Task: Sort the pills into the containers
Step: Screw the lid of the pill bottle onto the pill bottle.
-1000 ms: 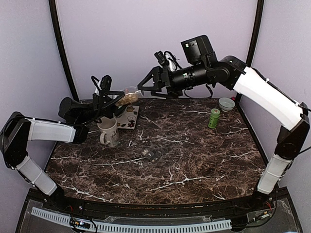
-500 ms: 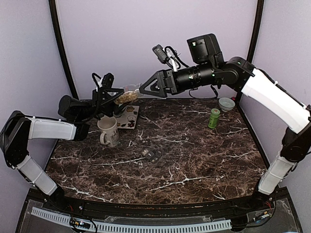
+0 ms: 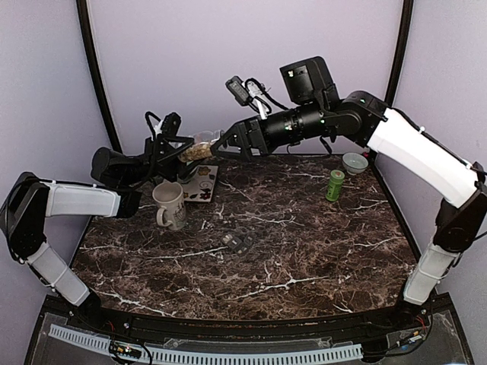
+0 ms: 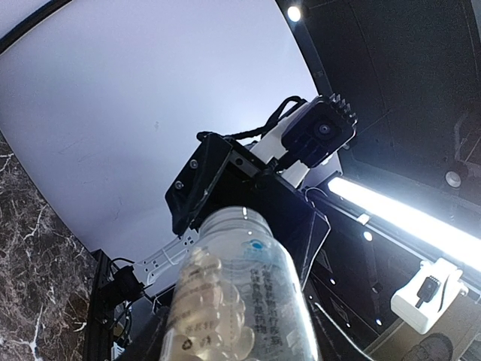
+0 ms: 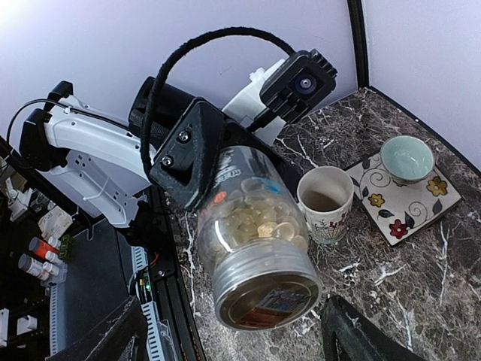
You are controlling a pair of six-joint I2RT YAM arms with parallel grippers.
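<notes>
Aloft, tan pills (image 5: 264, 222) inside clear jar (image 5: 261, 295)

The top external camera is looking down from above the near edge, taking in the whole table (image 3: 319, 251). Both wrist cameras are viewing the jar (image 5: 255, 256) closely from opposite ends, the left one tilting upward. All views are sharing the jar.

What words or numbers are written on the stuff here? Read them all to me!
No text here is clear enough to quote.
Jar: printed lines on its side, too blurred to read.
Lid: a label on top, too blurred to read.
Can: any print is too small to read.
</notes>
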